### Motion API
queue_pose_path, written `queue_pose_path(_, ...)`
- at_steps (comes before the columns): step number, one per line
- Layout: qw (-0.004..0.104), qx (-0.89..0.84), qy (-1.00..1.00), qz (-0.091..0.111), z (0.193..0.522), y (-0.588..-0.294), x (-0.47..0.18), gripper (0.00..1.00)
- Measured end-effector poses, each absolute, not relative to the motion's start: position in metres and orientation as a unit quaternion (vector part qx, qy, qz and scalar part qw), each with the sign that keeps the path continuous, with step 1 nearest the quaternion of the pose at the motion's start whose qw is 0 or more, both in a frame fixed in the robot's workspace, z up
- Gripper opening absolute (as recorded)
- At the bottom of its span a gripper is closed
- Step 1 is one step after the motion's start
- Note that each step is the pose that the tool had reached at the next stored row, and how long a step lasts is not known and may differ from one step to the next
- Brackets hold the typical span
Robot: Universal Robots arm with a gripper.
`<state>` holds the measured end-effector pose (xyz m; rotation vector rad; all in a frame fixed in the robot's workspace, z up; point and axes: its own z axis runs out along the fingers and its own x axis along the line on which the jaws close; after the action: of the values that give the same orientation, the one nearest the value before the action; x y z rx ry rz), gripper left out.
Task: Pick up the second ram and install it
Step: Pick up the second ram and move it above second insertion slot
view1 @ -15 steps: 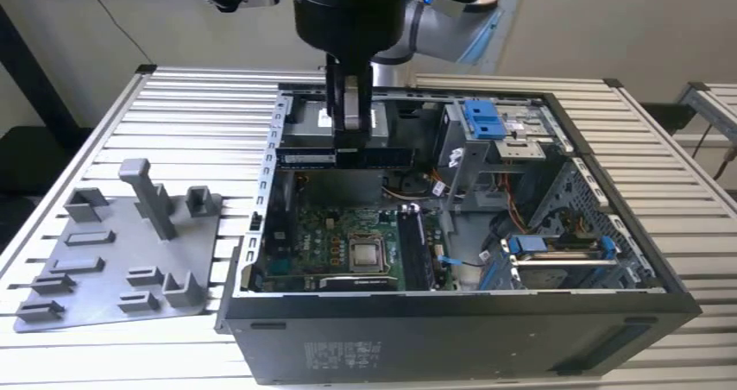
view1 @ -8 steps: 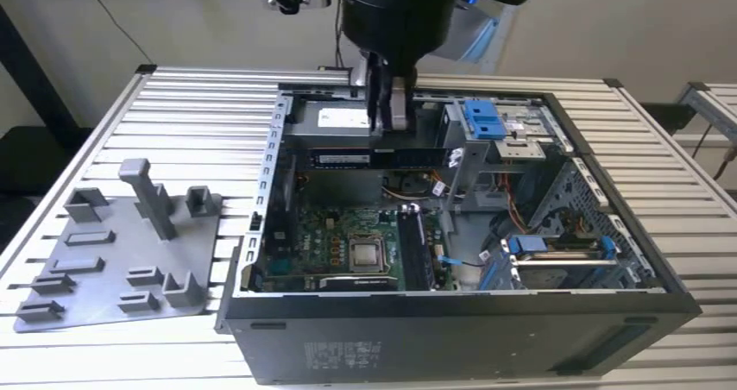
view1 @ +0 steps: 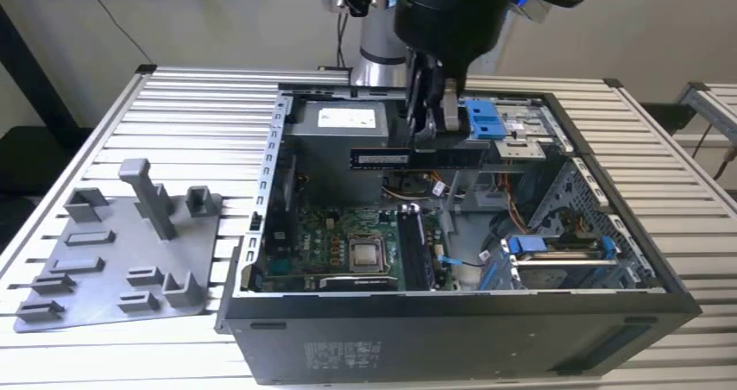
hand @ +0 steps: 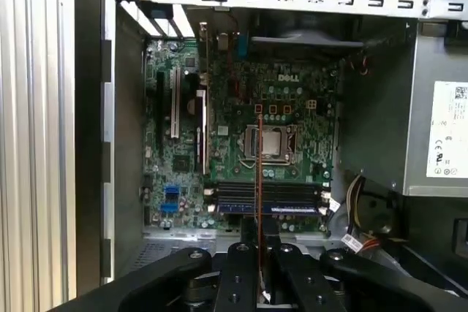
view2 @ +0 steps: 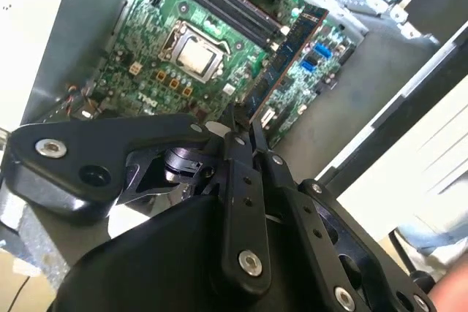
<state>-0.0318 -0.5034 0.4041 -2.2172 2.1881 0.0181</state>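
The second ram (view1: 398,159), a long dark stick with a pale label, hangs level above the open computer case (view1: 461,321). My gripper (view1: 433,144) is shut on it near its middle, coming down from above. In the second wrist view the ram (view2: 289,52) runs away from the fingers (view2: 235,153) over the green motherboard (view2: 139,71). In the first wrist view the ram (hand: 259,180) is edge-on, a thin line crossing the memory slots (hand: 292,199) below the silver processor (hand: 272,144).
A grey fixture plate (view1: 116,252) with upright posts lies at the exterior view's left of the case. Inside the case are the power supply (view1: 345,118), blue drive brackets (view1: 486,120) and cables (view1: 444,191). Slatted metal table (view1: 196,105) surrounds it.
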Motion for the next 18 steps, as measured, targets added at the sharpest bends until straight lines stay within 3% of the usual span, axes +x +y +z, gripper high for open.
queue_pose_path(18,0.013,-0.709,0.705,0.006,0.404,-0.503,0.009,0.14)
